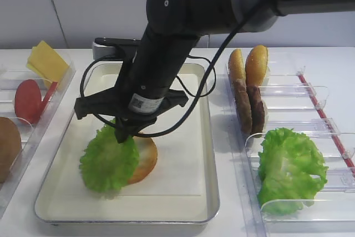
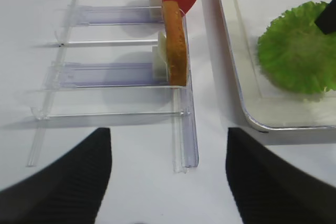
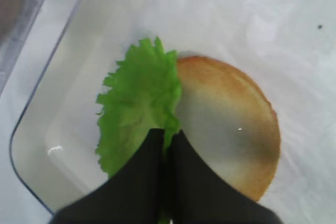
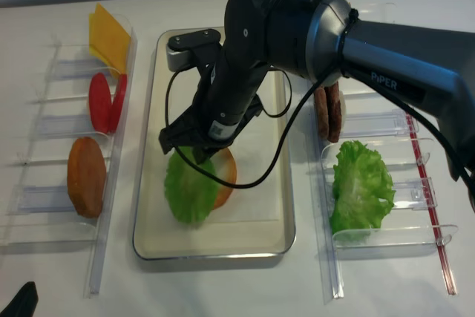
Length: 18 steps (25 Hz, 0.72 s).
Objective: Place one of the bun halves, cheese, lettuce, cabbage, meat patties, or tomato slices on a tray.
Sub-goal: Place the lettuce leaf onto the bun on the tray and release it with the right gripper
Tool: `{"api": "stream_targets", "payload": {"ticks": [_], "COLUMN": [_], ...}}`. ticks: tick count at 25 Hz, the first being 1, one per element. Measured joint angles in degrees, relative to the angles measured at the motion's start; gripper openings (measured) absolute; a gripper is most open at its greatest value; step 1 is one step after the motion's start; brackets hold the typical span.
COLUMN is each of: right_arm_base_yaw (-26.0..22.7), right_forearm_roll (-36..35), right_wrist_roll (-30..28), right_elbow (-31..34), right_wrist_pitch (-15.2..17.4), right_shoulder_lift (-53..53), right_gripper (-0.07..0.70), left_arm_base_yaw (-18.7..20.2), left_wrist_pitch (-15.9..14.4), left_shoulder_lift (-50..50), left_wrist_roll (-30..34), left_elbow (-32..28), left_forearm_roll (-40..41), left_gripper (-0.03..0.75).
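A cream tray (image 1: 208, 154) holds a bun half (image 1: 145, 159), its pale toasted face up. My right gripper (image 3: 167, 132) is shut on the rim of the frilly green lettuce (image 3: 139, 103), and green shows between the fingertips. The leaf (image 1: 109, 162) reaches down to the tray liner and covers the bun half's (image 3: 226, 124) left edge. From above, the right gripper (image 4: 200, 155) sits just over the lettuce (image 4: 189, 191). My left gripper (image 2: 168, 135) is open and empty over bare table, beside the tray's near-left corner (image 2: 252, 116).
The left clear bin holds cheese (image 4: 107, 31), tomato slices (image 4: 104, 102) and a bun half (image 4: 85, 176). The right bin holds bun halves (image 1: 249, 65), meat patties (image 1: 249, 109) and a crinkled cabbage bunch (image 1: 288, 167). The right arm's cable loops over the tray.
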<state>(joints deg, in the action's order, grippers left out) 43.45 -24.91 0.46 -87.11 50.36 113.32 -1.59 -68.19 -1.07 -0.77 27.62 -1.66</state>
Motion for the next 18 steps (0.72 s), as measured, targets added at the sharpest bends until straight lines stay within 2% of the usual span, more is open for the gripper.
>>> {"api": "stream_targets", "payload": {"ticks": [7, 15, 18], "right_arm_base_yaw": [0.0, 0.0, 0.0], "right_forearm_roll": [4.14, 4.58, 4.71], "right_wrist_roll": [2.73, 2.6, 0.37], "right_elbow": [0.0, 0.0, 0.0], "right_wrist_pitch": [1.01, 1.49, 1.74], "right_shoulder_lift": [0.0, 0.0, 0.0], "right_gripper": [0.042, 0.042, 0.05], "left_arm_base_yaw": [0.0, 0.0, 0.0], "left_wrist_pitch": [0.0, 0.0, 0.0], "left_shoulder_lift": [0.0, 0.0, 0.0], "left_wrist_roll": [0.0, 0.0, 0.0], "left_elbow": [0.0, 0.0, 0.0], "left_forearm_roll": [0.0, 0.0, 0.0], "left_gripper": [0.471, 0.471, 0.471]}}
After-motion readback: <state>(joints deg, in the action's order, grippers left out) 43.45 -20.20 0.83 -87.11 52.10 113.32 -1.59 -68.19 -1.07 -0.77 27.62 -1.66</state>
